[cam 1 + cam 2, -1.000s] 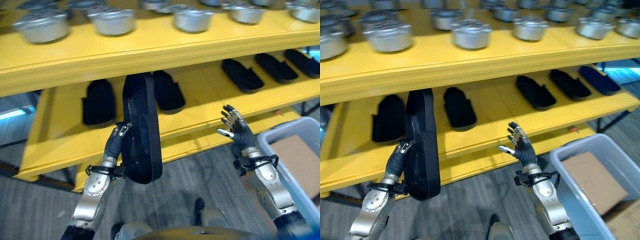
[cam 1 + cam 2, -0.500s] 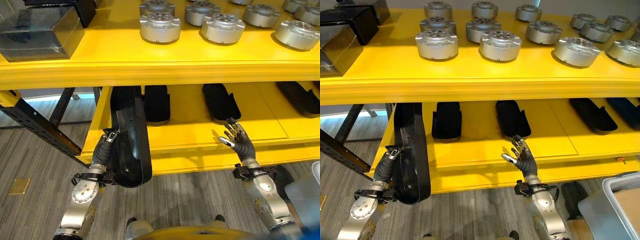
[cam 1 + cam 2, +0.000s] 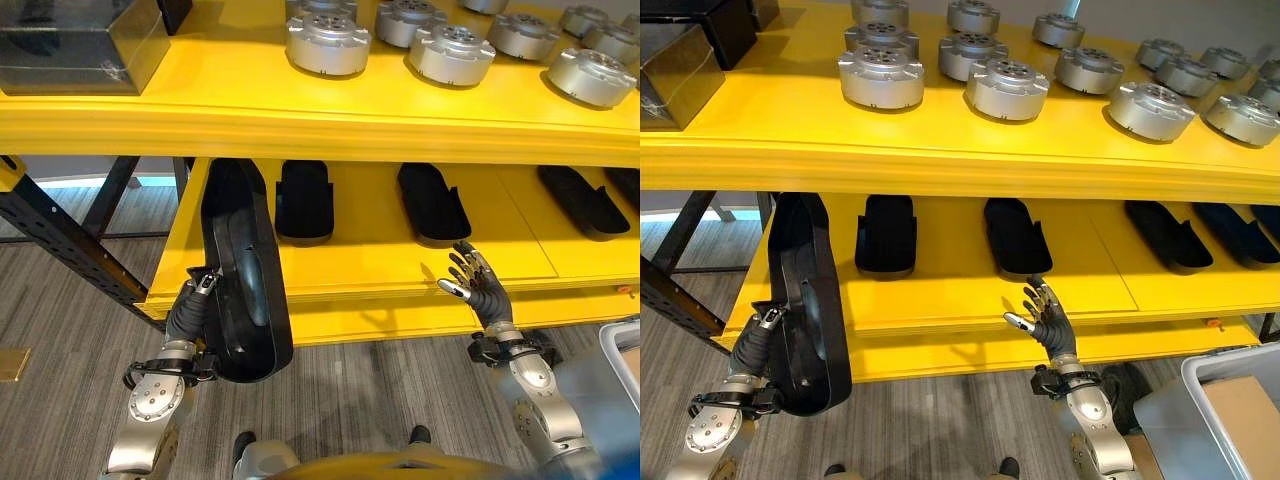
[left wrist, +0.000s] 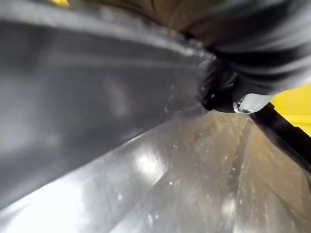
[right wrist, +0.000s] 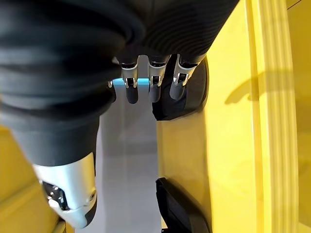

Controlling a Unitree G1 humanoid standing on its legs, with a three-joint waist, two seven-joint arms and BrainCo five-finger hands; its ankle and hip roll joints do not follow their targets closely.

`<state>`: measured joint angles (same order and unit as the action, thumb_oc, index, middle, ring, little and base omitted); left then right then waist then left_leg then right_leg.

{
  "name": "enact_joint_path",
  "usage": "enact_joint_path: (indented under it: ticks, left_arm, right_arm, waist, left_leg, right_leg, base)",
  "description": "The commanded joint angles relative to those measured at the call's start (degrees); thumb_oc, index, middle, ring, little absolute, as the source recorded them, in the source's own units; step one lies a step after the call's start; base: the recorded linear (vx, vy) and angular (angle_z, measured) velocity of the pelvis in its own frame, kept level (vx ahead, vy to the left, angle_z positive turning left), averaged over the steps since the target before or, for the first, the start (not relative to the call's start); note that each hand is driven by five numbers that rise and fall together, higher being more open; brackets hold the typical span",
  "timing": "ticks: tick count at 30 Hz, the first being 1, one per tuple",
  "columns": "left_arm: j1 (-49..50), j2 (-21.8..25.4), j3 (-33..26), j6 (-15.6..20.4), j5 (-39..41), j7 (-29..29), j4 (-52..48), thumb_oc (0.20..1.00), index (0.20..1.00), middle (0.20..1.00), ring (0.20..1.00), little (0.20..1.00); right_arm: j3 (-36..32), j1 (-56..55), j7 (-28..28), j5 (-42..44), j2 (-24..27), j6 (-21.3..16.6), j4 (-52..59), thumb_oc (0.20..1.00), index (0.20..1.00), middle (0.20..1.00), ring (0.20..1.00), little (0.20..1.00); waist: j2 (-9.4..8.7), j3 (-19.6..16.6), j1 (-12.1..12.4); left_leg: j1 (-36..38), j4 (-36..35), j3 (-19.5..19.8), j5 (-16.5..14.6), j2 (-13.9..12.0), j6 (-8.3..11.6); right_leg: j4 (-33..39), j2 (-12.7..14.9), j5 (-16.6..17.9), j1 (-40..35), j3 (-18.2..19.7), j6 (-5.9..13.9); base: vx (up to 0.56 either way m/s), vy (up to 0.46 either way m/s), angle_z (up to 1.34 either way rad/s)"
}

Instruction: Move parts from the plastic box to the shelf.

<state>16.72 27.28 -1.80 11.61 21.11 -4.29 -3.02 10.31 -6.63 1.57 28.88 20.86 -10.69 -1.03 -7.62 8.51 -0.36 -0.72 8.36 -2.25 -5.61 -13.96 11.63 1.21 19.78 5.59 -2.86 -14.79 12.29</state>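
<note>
Long black plastic tray-shaped part (image 3: 245, 270) upright in left hand (image 3: 190, 305), clamped by its left rim, about midway along, before the yellow shelf's (image 3: 350, 270) lower level, left end.

Best tipped flat, slid into open room left of the shelved black parts (image 3: 303, 197); upper shelf edge close. Right hand (image 3: 475, 285) spread, empty, near front edge.
</note>
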Motion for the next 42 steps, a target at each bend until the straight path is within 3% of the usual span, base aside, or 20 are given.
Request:
enact_joint_path:
  ticks: [1, 8, 9, 10, 11, 13, 15, 16, 18, 20, 23, 30, 36, 42]
  left_arm:
    - [-4.4, 2.2, -3.5, 4.9, -2.4, -1.9, -1.1, 0.2, 0.2, 0.2, 0.2, 0.2]
    - [-6.8, 3.4, -3.3, 5.5, -3.6, -3.1, 0.2, 0.2, 0.2, 0.2, 0.2, 0.2]
    - [-8.8, 3.8, -2.3, 5.9, -4.5, -4.1, 1.9, 0.2, 0.2, 0.2, 0.2, 0.2]
    - [-8.8, 3.8, -2.3, 5.9, -4.5, -4.1, 1.9, 0.2, 0.2, 0.2, 0.2, 0.2]
    - [-10.2, 4.1, -1.7, 6.0, -4.3, -4.9, 1.8, 0.2, 0.2, 0.2, 0.2, 0.2]
    - [-10.9, 4.2, -1.4, 6.3, -3.4, -5.3, 1.8, 0.2, 0.2, 0.2, 0.2, 0.2]
    - [-11.4, 4.0, -1.3, 6.3, -2.5, -5.8, 1.4, 0.2, 0.2, 0.2, 0.2, 0.2]
    - [-11.9, 3.9, -1.3, 6.3, -2.3, -6.3, 1.9, 0.2, 0.2, 0.2, 0.2, 0.2]
    - [-11.8, 3.5, -1.0, 6.2, -2.3, -5.8, 1.7, 0.2, 0.2, 0.2, 0.2, 0.2]
    - [-11.4, 3.4, -0.6, 6.1, -1.9, -5.0, 1.5, 0.2, 0.2, 0.2, 0.2, 0.2]
    - [-11.3, 3.3, -1.0, 5.9, -2.1, -4.6, 1.9, 0.2, 0.2, 0.2, 0.2, 0.2]
    - [-15.2, 3.1, -1.5, 5.9, -3.9, -7.1, 5.7, 0.2, 0.2, 0.2, 0.2, 0.2]
    - [-27.5, 6.3, -0.5, 5.9, -5.7, -13.3, 16.2, 0.2, 0.2, 0.2, 0.2, 0.2]
    - [-36.2, 13.9, 0.0, 5.4, -5.4, -15.7, 25.6, 0.2, 0.2, 0.2, 0.2, 0.2]
  right_arm:
    - [-0.9, 2.2, -0.7, -0.3, 1.7, -2.9, 3.6, 1.0, 1.0, 1.0, 1.0, 1.0]
    - [-0.2, 3.1, -0.8, 0.2, 1.2, -3.1, 3.8, 1.0, 1.0, 1.0, 1.0, 1.0]
    - [0.1, 3.4, -0.5, 0.6, 0.5, -3.3, 3.9, 1.0, 1.0, 1.0, 1.0, 1.0]
    - [0.1, 3.4, -0.5, 0.6, 0.5, -3.3, 3.9, 1.0, 1.0, 1.0, 1.0, 1.0]
    - [0.8, 4.0, -0.2, 0.7, 0.2, -3.3, 4.0, 1.0, 1.0, 1.0, 1.0, 1.0]
    - [1.9, 5.1, -0.3, 1.0, 0.2, -3.2, 3.9, 1.0, 1.0, 1.0, 1.0, 1.0]
    - [3.3, 6.3, -1.2, 1.4, 1.0, -2.9, 4.0, 1.0, 1.0, 1.0, 1.0, 1.0]
    - [3.8, 6.4, -1.5, 1.6, 1.3, -3.0, 4.1, 1.0, 1.0, 1.0, 1.0, 1.0]
    - [3.6, 5.9, -1.6, 1.4, 1.5, -3.0, 4.9, 1.0, 1.0, 1.0, 1.0, 1.0]
    - [2.9, 5.5, -1.5, 1.3, 2.4, -3.2, 5.1, 1.0, 1.0, 1.0, 1.0, 1.0]
    - [0.8, 4.2, -1.7, 1.1, 2.8, -3.6, 5.4, 1.0, 1.0, 1.0, 1.0, 1.0]
    - [0.0, 2.9, -2.3, 1.4, 3.1, -3.4, 5.4, 1.0, 1.0, 1.0, 1.0, 1.0]
    - [1.1, 5.2, -2.6, 2.3, 4.0, -3.6, 5.3, 1.0, 1.0, 1.0, 1.0, 1.0]
    - [1.4, 5.4, -3.3, 3.2, 5.1, -4.0, 5.2, 1.0, 1.0, 1.0, 1.0, 1.0]
  waist:
    - [0.07, -1.4, 0.4]
    - [-0.51, -1.4, 0.7]
    - [-0.44, -1.7, 0.2]
    - [-0.45, -1.8, 0.2]
    - [-0.08, -1.3, -0.2]
    - [1.19, -0.4, -0.2]
    - [1.62, 0.0, -0.6]
    - [1.2, 0.2, -0.5]
    - [0.66, 0.5, -0.7]
    - [0.69, 0.5, -1.1]
    - [1.05, -0.4, -2.2]
    - [2.2, -0.6, -3.5]
    - [2.97, 1.6, -5.1]
    - [3.64, 2.4, -6.4]
  left_leg:
    - [-2.5, 4.9, 0.2, -0.9, 1.8, -5.12]
    - [-8.3, 12.6, 0.8, -5.4, 6.7, -7.51]
    - [-10.3, 14.4, 0.3, -6.8, 8.5, -8.9]
    - [-10.3, 14.4, 0.3, -6.8, 8.5, -8.9]
    - [-10.7, 14.6, -0.2, -6.9, 8.7, -9.64]
    - [-10.1, 13.8, -1.1, -6.7, 7.4, -10.57]
    - [-7.8, 9.2, -2.1, -4.4, 6.5, -10.82]
    - [-7.4, 8.6, -2.3, -4.1, 6.4, -10.42]
    - [-6.5, 8.7, -2.3, -3.7, 6.1, -9.65]
    - [-5.4, 7.7, -2.3, -2.6, 4.5, -8.34]
    - [-4.0, 6.2, -2.3, -1.5, 2.5, -6.94]
    - [-3.2, 5.6, -2.9, -1.1, 1.6, -6.17]
    - [-8.2, 9.1, -3.0, -0.8, 0.9, -5.33]
    - [-16.5, 14.2, -1.1, -0.8, 0.4, -4.59]
  right_leg:
    - [-5.8, 3.4, 2.7, 0.7, 2.6, 1.89]
    - [-4.4, 7.3, 8.3, 1.1, 2.7, 2.53]
    - [-4.1, 9.1, 12.7, 2.8, 3.8, 2.24]
    - [-4.1, 9.1, 12.7, 2.8, 3.9, 2.25]
    - [-4.2, 9.2, 15.1, 4.6, 4.2, 1.83]
    - [-6.8, 6.5, 11.8, 6.3, 5.6, 0.64]
    - [-11.0, 0.8, 4.6, 9.6, 6.8, -0.56]
    - [-9.8, 0.0, 2.2, 9.0, 6.4, -1.03]
    - [-9.2, 0.4, 1.7, 7.2, 6.9, -0.82]
    - [-9.0, -1.5, -1.0, 6.7, 7.6, -1.49]
    - [-9.6, -1.9, -2.5, 6.0, 6.3, -1.5]
    - [-11.3, -1.9, -3.6, 6.5, 6.4, -1.58]
    - [-14.7, -1.9, -3.7, 12.5, 8.5, -1.66]
    - [-18.2, -1.4, -3.8, 19.3, 9.5, -1.53]
  base:
    - [-0.03, 0.101, 0.11]
    - [-0.02, 0.174, 0.17]
    - [-0.03, 0.195, 0.27]
    - [-0.06, 0.277, 0.19]
    - [-0.07, 0.136, 0.05]
    - [-0.06, 0.148, -0.24]
    - [-0.02, 0.082, -0.34]
    - [0.01, -0.029, -0.42]
    - [0.06, -0.109, -0.39]
    - [0.07, -0.135, 0.01]
    - [0.09, -0.163, 0.01]
    - [0.02, -0.03, -0.01]
    - [-0.11, -0.003, -0.09]
    - [-0.13, 0.002, 0.0]
